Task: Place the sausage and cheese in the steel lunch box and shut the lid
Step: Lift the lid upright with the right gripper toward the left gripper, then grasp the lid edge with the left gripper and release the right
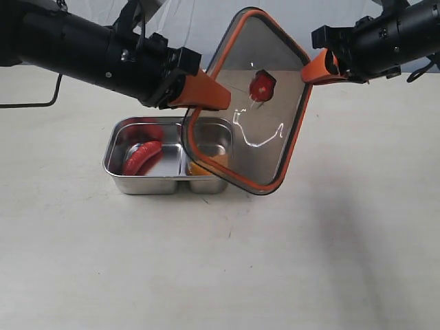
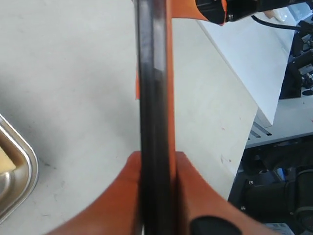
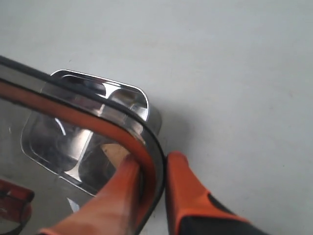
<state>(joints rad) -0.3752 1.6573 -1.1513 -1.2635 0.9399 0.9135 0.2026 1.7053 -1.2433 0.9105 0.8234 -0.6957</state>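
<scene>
The dark translucent lid [image 1: 256, 137] with its orange seal rim hangs tilted in the air, over the right end of the steel lunch box [image 1: 148, 184]. My left gripper [image 1: 218, 102] is shut on the lid's left corner, and in the left wrist view its fingers press both sides of the lid's edge [image 2: 155, 98]. My right gripper [image 1: 311, 71] is shut on the lid's upper right corner [image 3: 146, 147]. The red sausage [image 1: 142, 157] lies in the box's left compartment. The yellow cheese [image 1: 207, 163] sits in the right compartment, seen through the lid.
The lunch box stands on a pale tabletop [image 1: 309, 261], with bare surface in front and to the right. The table's edge and dark equipment [image 2: 279, 186] show in the left wrist view. A thin black cable hangs at the far left.
</scene>
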